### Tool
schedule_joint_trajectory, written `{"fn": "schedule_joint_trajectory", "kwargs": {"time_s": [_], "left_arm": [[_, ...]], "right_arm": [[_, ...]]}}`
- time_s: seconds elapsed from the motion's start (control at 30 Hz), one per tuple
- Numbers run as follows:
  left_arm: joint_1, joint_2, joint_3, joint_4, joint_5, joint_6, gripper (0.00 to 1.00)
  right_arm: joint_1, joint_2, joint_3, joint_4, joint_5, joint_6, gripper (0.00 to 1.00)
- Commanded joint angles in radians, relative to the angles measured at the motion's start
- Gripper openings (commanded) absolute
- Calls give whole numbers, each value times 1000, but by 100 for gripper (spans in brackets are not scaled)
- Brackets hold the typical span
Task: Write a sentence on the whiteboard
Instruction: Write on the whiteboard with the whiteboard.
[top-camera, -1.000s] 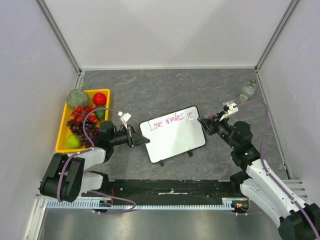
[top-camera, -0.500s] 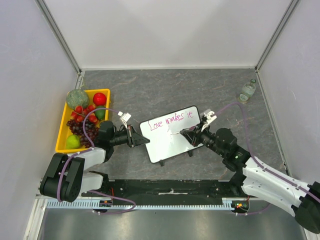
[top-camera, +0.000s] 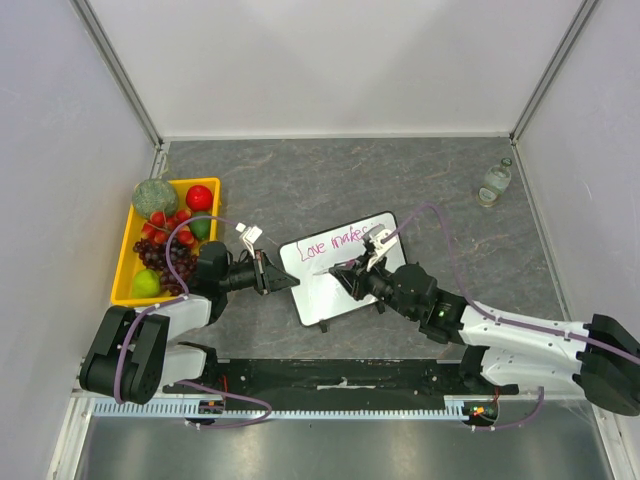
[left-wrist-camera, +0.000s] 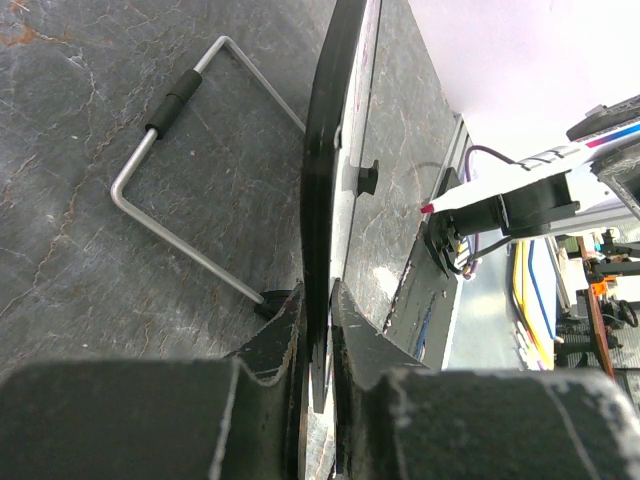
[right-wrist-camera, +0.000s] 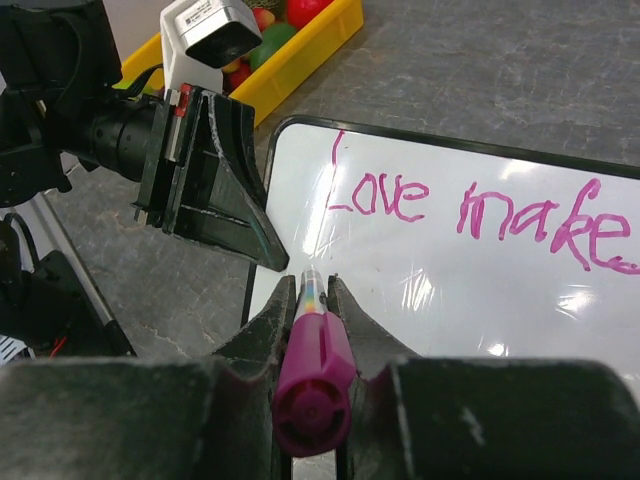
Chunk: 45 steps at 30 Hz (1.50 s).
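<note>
The whiteboard (top-camera: 325, 290) stands tilted at the table's middle. My left gripper (top-camera: 284, 281) is shut on its left edge; in the left wrist view the jaws (left-wrist-camera: 318, 292) pinch the thin black frame (left-wrist-camera: 325, 150). The sentence (top-camera: 335, 243) reads "Love makes" in pink on one line, and "Love make" shows in the right wrist view (right-wrist-camera: 380, 198). My right gripper (top-camera: 347, 272) is shut on a magenta marker (right-wrist-camera: 312, 360). The marker's tip is at the board's lower left area, below "Love". The left wrist view shows the marker (left-wrist-camera: 470, 200) beside the board.
A yellow tray (top-camera: 120, 265) of fruit sits at the left, close behind my left arm. A small bottle (top-camera: 493, 183) stands at the back right. The board's wire stand (left-wrist-camera: 215, 270) rests on the grey table behind it. Walls close in on three sides.
My right arm has swung left across the board, from its right edge to below "Love", with the marker. It now covers the word "it". My left gripper and the board have not moved.
</note>
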Motion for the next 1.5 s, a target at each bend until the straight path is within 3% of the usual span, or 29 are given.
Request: {"fn": "schedule_joint_trajectory", "kwargs": {"time_s": [0.0,0.53,1.47], "left_arm": [[-2,5,17,17,-11,28,2],[-2,3,17,14,-11,28,2],[-2,5,17,14,-9,28,2]], "right_arm": [[34,59,70,83,154,-41,0],[44,162,71,96,224,-53,0],[62,69,-36,13,144,2,0]]}}
